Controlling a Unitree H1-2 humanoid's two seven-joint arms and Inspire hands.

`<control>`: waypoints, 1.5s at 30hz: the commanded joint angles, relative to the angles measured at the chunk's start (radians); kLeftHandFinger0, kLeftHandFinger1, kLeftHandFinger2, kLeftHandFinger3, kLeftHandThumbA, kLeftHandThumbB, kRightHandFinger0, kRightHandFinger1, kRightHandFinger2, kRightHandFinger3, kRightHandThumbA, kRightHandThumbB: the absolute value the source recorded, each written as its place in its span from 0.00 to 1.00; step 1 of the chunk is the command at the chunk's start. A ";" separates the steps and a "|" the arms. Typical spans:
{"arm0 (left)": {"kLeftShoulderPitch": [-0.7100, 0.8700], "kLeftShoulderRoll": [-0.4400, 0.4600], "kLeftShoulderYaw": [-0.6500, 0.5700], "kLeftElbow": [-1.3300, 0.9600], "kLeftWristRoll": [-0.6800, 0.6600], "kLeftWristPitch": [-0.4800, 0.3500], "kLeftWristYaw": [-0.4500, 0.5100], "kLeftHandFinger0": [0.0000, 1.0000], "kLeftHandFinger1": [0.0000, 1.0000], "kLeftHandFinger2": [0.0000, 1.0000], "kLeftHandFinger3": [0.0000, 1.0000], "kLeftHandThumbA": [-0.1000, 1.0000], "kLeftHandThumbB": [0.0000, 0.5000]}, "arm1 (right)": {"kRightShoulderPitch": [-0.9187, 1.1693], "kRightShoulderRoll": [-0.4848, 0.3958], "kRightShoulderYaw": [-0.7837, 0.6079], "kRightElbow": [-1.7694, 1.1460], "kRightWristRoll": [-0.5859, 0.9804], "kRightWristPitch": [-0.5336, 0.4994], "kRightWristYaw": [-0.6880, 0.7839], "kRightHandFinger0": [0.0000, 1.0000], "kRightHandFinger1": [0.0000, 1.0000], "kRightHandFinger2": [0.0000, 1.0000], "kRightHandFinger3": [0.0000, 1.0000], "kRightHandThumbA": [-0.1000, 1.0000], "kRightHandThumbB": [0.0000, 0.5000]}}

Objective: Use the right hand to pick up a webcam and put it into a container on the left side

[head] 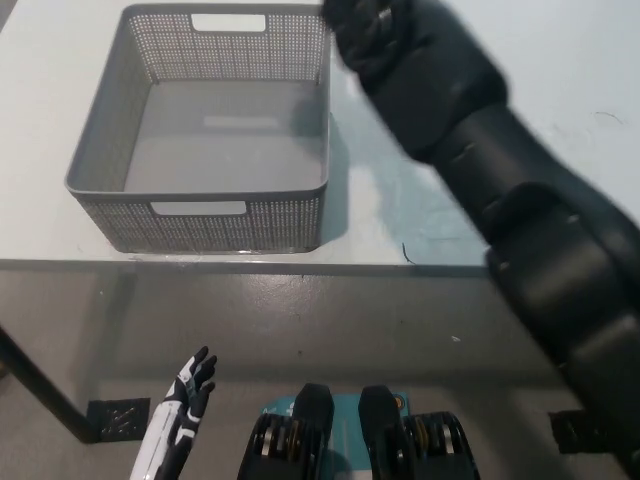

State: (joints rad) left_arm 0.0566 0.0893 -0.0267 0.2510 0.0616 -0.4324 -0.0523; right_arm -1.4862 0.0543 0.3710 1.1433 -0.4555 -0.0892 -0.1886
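Nearest the camera, the white left robot hand (185, 420) hung low beside the robot, below the worktop edge, fingers spread and holding nothing. It was just parked there, not part of the job.

Next up was the front edge of the pale worktop (420, 245), with a couple of small dark marks on it and not much else.

On the left of the worktop sat the container (200, 215), a grey perforated basket with cut-out handles front and back. It looked empty inside, just a flat grey floor.

The big black right arm (520, 220) cut diagonally across from the bottom right, and the right robot hand (375, 40) was out of view past the top edge, with the arm just beside the basket's far right corner, near the rim. It was out of the picture, so I couldn't tell if the fingers were curled around something or just bunched up.

The webcam itself I couldn't make out anywhere. It might have been tucked inside that hand, out of view, but that's a guess.

Handling-wise, I'd expect a webcam to be light, rigid plastic, a bit slick, with a lens you don't want to smack and a hinge clip that can flop. Taking it across the main body seemed safest, not by the clip or cable. Lower it in rather than drop it from high.
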 commanded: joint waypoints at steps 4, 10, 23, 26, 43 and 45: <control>-0.019 0.005 -0.003 -0.024 -0.004 -0.038 0.004 1.00 1.00 1.00 1.00 0.94 0.48 | -0.083 0.061 0.016 0.086 -0.009 -0.083 -0.027 0.00 0.25 0.76 0.79 0.00 0.44; -0.011 0.005 -0.003 -0.030 0.003 -0.038 0.009 1.00 1.00 1.00 1.00 0.94 0.49 | -0.049 0.087 0.052 0.159 -0.030 -0.086 -0.048 0.00 0.26 0.74 0.77 0.00 0.48; -0.016 0.004 -0.006 -0.038 0.041 -0.038 0.027 1.00 1.00 1.00 1.00 0.93 0.41 | 0.106 0.054 0.069 0.247 -0.030 -0.126 -0.041 0.00 0.23 0.78 0.75 0.00 0.40; -0.013 0.002 -0.008 -0.042 0.042 -0.038 0.023 1.00 1.00 1.00 1.00 0.91 0.40 | 0.148 0.055 0.079 0.251 -0.042 -0.110 -0.055 0.00 0.33 0.83 0.76 0.00 0.41; -0.040 0.000 -0.010 -0.042 0.043 -0.030 0.016 1.00 1.00 1.00 1.00 0.86 0.44 | 0.199 0.060 0.104 0.251 -0.049 -0.116 -0.064 0.00 0.47 0.91 0.90 0.00 0.31; -0.044 -0.002 -0.008 -0.045 0.049 -0.020 0.020 1.00 1.00 1.00 1.00 0.86 0.46 | 0.195 0.058 0.103 0.251 -0.048 -0.119 -0.069 0.00 0.47 0.91 0.89 0.00 0.32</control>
State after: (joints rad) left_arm 0.0310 0.0857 -0.0349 0.2405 0.0983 -0.4322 -0.0462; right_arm -1.2580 0.1140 0.4777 1.4072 -0.5042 -0.1827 -0.2398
